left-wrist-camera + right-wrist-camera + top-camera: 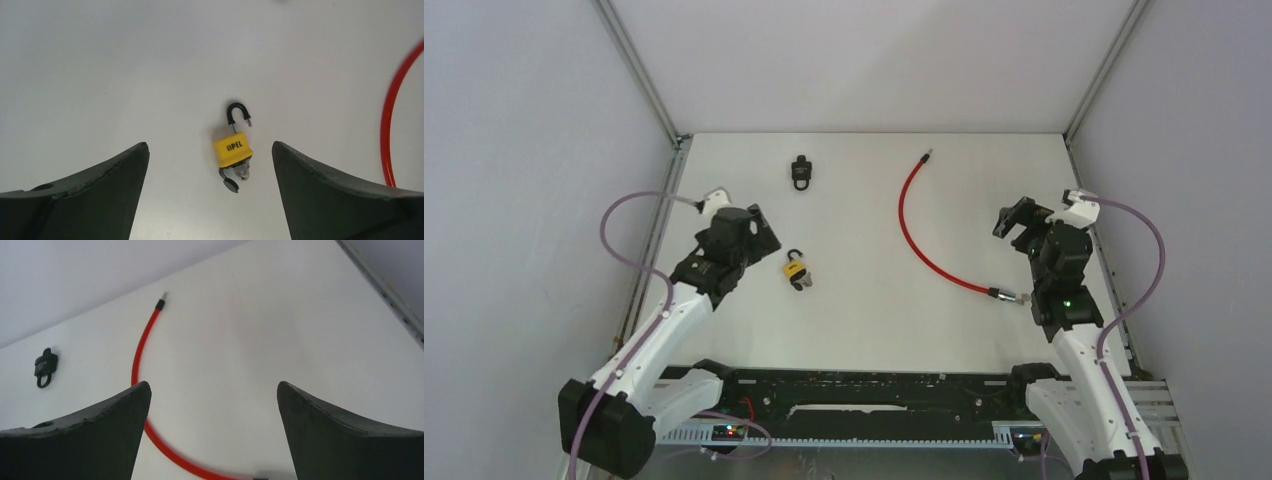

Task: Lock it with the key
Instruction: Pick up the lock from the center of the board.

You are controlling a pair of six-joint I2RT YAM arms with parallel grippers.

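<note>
White tabletop (874, 200) is occupied left of centre by the yellow padlock (232, 148), shackle open, key (243, 171) seated in its near end. Left gripper (764, 230) and right gripper (212, 385) are spread wide, empty. The padlock is judged small, rigid and probably slippery; its flat sides are best pinched.

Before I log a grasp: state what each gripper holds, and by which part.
Nothing is held. The left gripper and right gripper both stand open and empty; the yellow padlock lies free, apart from both.

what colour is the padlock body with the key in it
Yellow, with black lettering and a black shackle; the padlock shows best in the left wrist view.
</note>
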